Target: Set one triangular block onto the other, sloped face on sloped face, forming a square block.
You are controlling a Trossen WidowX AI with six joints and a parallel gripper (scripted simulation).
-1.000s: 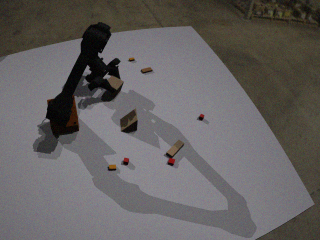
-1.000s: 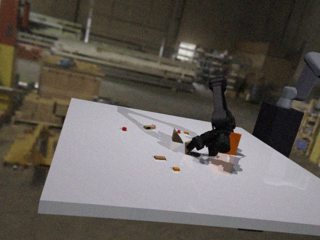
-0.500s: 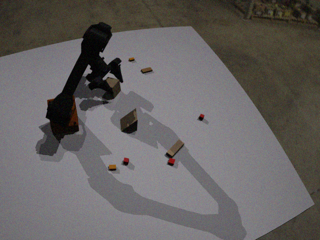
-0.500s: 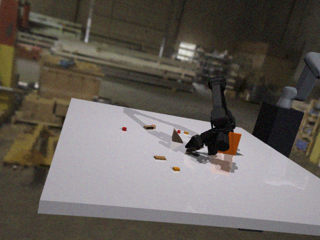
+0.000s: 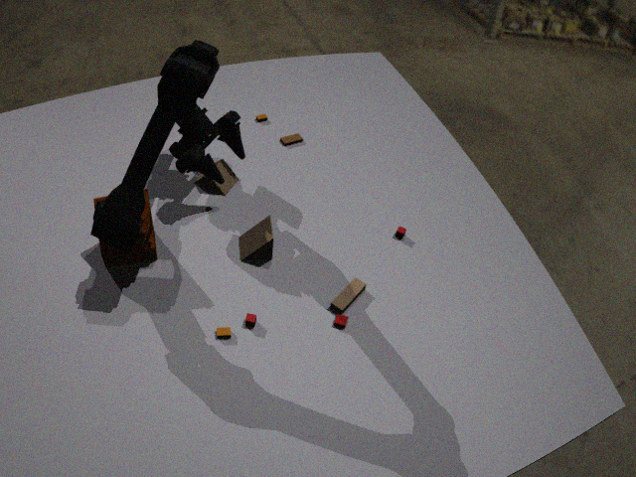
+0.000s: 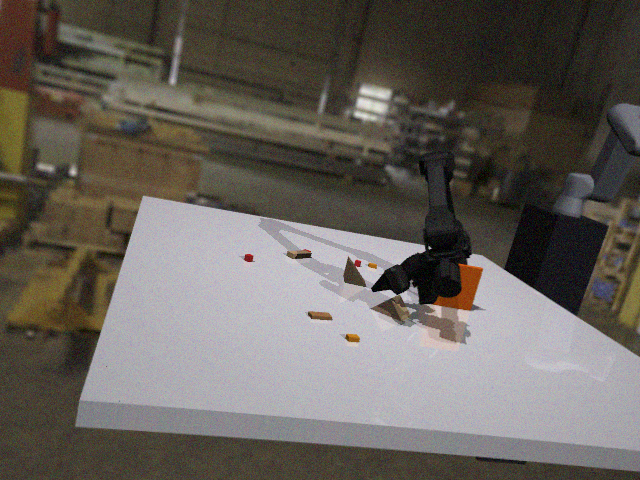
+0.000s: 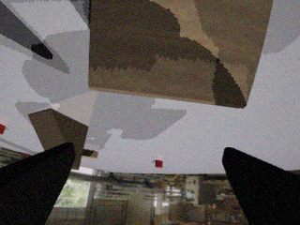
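Observation:
One brown triangular block lies on the table just below the hand, partly behind a finger in the top view and large at the top of the wrist view. My gripper is wide open and empty, with its fingers above the table. Whether a finger touches that block cannot be told. The other triangular block stands apart on the table with a narrow edge pointing up, partly behind the left finger in the wrist view.
An orange box stands near the arm's base. A small plank and an orange piece lie beyond the hand. Another plank, several red cubes and another orange piece lie around.

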